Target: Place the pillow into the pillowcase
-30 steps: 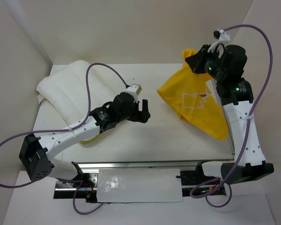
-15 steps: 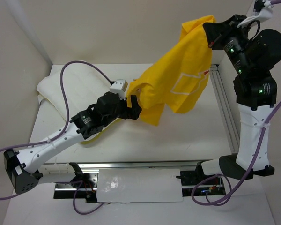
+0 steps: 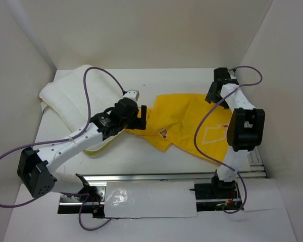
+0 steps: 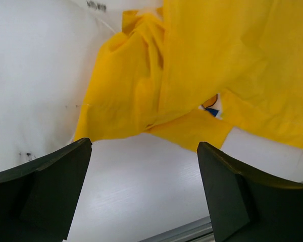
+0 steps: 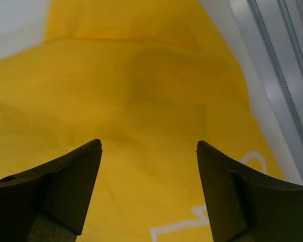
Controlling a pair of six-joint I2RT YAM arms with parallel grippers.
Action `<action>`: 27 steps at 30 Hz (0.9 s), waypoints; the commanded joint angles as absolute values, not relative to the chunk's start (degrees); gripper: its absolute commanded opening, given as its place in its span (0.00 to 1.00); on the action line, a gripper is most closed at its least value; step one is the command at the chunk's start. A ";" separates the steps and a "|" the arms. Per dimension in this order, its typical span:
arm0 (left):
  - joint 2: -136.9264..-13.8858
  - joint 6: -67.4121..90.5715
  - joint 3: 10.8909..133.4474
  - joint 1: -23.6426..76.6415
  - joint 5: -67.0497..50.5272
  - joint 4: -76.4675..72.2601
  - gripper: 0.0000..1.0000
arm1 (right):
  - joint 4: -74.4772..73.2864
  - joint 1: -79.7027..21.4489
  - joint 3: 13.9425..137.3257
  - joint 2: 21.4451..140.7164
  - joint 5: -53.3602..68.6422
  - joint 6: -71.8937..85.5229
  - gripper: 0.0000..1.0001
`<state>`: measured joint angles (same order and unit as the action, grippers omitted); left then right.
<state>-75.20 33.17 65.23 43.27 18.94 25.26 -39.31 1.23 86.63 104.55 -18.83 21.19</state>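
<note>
Yellow cloth covers the middle and right of the table [image 3: 166, 80]. This is the pillowcase [image 3: 182, 113], lying flat in part but rumpled, with a fold bunched along its left edge and a scrap of printed colour showing at the near-left corner. The pillow [image 3: 70, 93] lies right beside it at the left, white and puffy, partly under the left arm. None of it is inside the case.

The left gripper [image 3: 143, 117] hangs just over the bunched left edge. In its wrist view the two fingers [image 4: 50, 181] stand wide apart with nothing between them, and the fabric lies beyond their tips. The right gripper [image 3: 212, 97] is over the far-right part of the case. Its fingers [image 5: 65, 176] are also spread wide above smooth yellow cloth and hold nothing.

My judgement is that the work is at its opening step. The case is laid out and neither arm has a hold, so insertion has not begun. The next move calls for finding the case's mouth (which edge that is cannot be told from these views, since folds hide the hems). One gripper must then pinch a single layer there, not both, so the mouth can be lifted open. The left arm sits nearer the pillow and looks the likelier one to fetch it. The cloth is thin and will tend to slip or double over in a pinch.
</note>
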 commanded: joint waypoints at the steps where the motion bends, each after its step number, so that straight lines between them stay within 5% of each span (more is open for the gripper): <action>1: -77.07 34.71 64.25 42.98 15.56 26.37 0.99 | -43.08 2.11 89.76 99.15 -24.87 23.90 0.85; 3: -77.08 36.90 61.80 42.45 14.77 27.94 0.99 | -39.23 2.11 84.58 92.22 -23.65 25.57 1.00; 8: -74.62 45.43 56.78 41.40 16.25 28.83 0.99 | -35.24 2.11 64.82 77.63 -16.80 29.44 1.00; 20: -77.34 49.04 52.04 38.41 10.21 18.48 0.99 | -41.22 2.11 44.13 56.08 -5.74 39.89 1.00; 27: -81.82 52.12 53.43 37.79 10.80 12.30 0.84 | -42.97 2.11 38.50 51.06 -8.08 43.15 1.00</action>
<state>-79.66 49.54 51.51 38.26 9.69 17.08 -41.74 2.39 38.52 53.41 -6.68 40.51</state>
